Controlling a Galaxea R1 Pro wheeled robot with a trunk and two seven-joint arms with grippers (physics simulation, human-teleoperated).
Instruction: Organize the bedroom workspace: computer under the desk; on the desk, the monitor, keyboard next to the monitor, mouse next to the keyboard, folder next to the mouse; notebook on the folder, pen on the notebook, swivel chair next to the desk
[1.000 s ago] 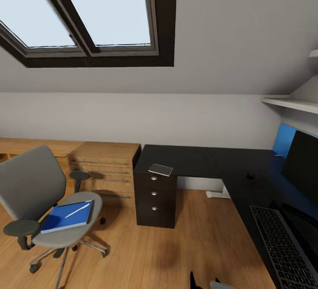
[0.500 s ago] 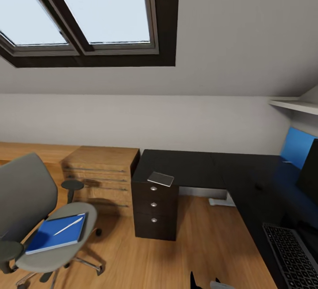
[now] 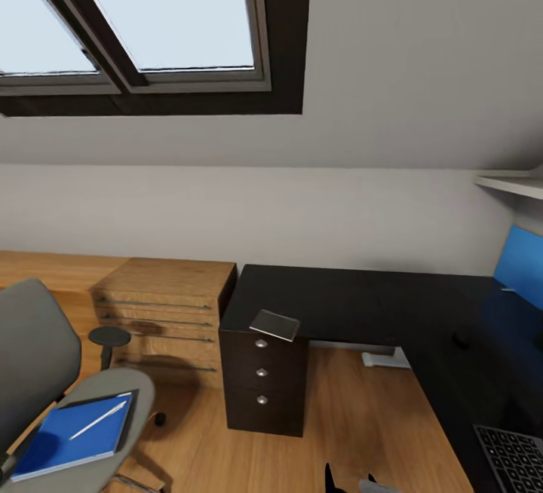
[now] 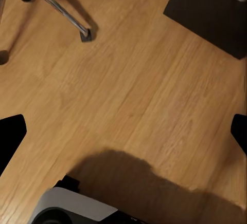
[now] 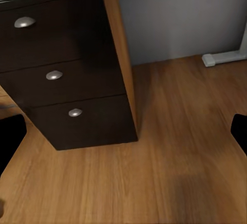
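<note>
The grey swivel chair stands at the lower left of the head view. The blue folder lies on its seat with the white pen on top. The dark notebook rests on the black desk, at the corner above the drawer unit. The small mouse and a corner of the keyboard sit on the desk's right wing. Monitor and computer are out of view. My left gripper hangs open over bare floor. My right gripper is open, facing the drawers.
A low wooden cabinet adjoins the drawer unit on the left. The blue back panel and a white shelf are at right. A chair leg with castor lies ahead of the left gripper. The white pedestal foot is under the desk.
The camera has advanced toward the drawer unit. The chair slid toward the picture's lower left, and the monitor and most of the keyboard left it on the right. Nothing was handled.
</note>
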